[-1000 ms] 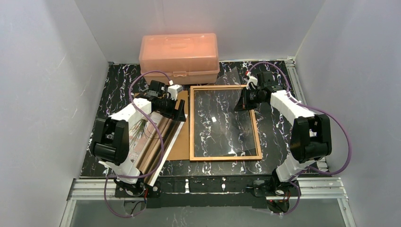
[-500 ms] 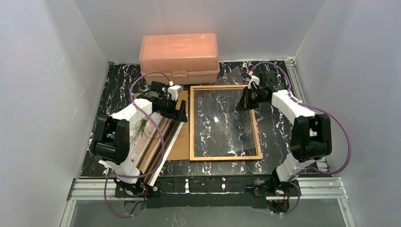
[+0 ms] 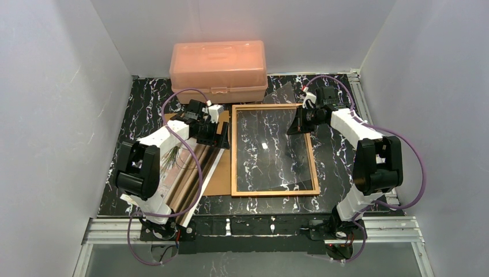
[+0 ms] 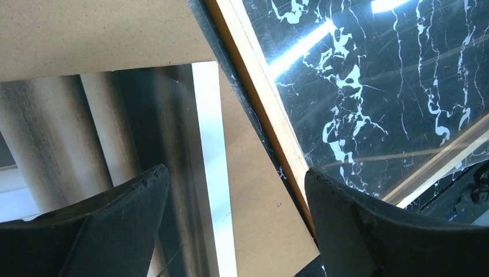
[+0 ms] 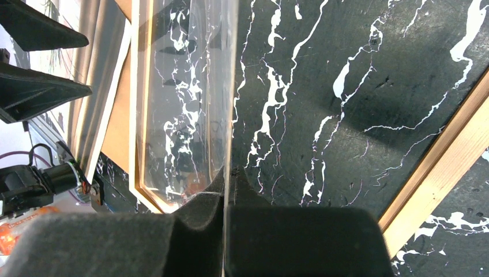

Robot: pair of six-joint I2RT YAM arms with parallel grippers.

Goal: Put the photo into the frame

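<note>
The right claw [image 5: 226, 193] is pinching the edge of a clear sheet [image 5: 184, 104], with its fingers pressed together on it. It is holding the sheet tilted over the frame [image 3: 233, 151], which is lying flat on the black marble table [image 3: 144, 109]. The left claw [image 4: 233, 179] is hanging wide open, gripping nothing, above the white edge of the photo [image 3: 181, 184]. The photo is lying left of the frame on a brown board [image 4: 254, 196], partly under the left arm. A pink box [image 3: 219, 63] is sitting behind the frame.
</note>
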